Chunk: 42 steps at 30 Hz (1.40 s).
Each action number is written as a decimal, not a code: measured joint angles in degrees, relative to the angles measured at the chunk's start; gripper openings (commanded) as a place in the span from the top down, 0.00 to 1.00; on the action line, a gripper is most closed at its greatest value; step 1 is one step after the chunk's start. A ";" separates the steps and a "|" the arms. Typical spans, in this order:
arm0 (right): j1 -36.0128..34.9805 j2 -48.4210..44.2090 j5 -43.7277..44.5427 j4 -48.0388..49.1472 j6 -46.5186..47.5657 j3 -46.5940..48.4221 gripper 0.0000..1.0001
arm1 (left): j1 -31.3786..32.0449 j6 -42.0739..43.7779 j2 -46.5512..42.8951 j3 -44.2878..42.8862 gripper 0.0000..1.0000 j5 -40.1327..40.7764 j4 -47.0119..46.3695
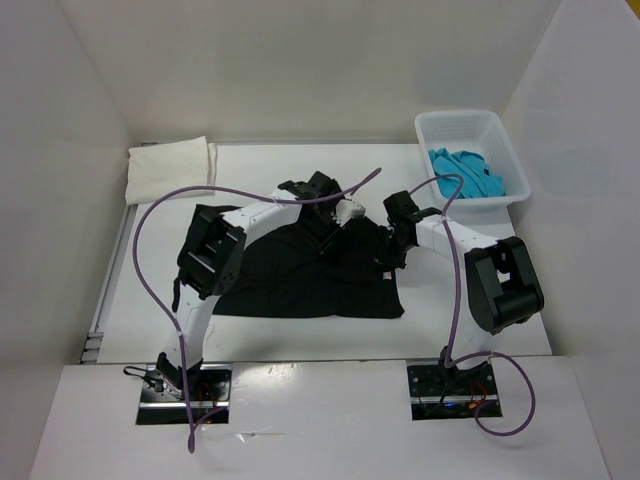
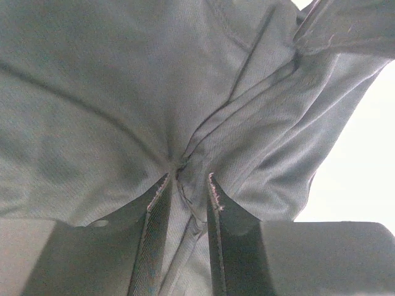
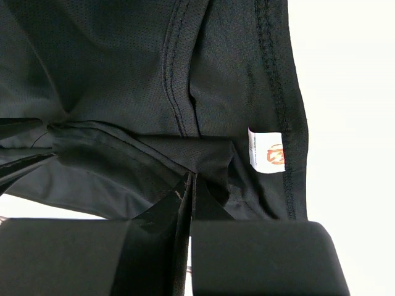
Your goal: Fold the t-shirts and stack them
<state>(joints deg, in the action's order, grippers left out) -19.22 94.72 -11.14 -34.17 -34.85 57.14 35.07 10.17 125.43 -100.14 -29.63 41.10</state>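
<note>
The black t-shirt lies spread across the middle of the table, bunched along its upper edge. My left gripper is down on the middle of the shirt. In the left wrist view its jaws stand open, and a gathered fold of the shirt runs between them. My right gripper is at the shirt's right side. Its fingers are shut on a hemmed edge of the black cloth, near a white label. A folded cream-white t-shirt rests at the back left. The turquoise t-shirt lies crumpled in the basket.
A white lattice basket stands at the back right corner. White walls close in the table on the left, the back and the right. Purple cables loop over both arms above the shirt.
</note>
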 measured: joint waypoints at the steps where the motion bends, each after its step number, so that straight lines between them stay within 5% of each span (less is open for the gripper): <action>1: 0.00 0.00 0.00 0.02 0.00 0.00 1.00 | 0.00 0.00 0.02 0.17 0.64 0.00 0.24; 14: 0.00 0.02 0.00 0.02 0.00 0.00 1.00 | -0.02 0.11 0.11 0.22 0.67 -1.16 1.73; 23: 0.00 0.02 0.00 0.02 0.00 0.00 1.00 | 0.68 0.15 1.20 0.22 1.00 -1.77 1.77; 42: -0.02 4.55 1.31 0.33 1.38 8.00 1.00 | -1.79 -0.15 -8.79 7.96 1.00 -0.20 -1.99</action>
<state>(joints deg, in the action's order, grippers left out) -19.25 99.26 -9.82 -33.85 -33.47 65.14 33.28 10.02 116.64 -92.18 -29.82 39.11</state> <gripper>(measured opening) 0.004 0.000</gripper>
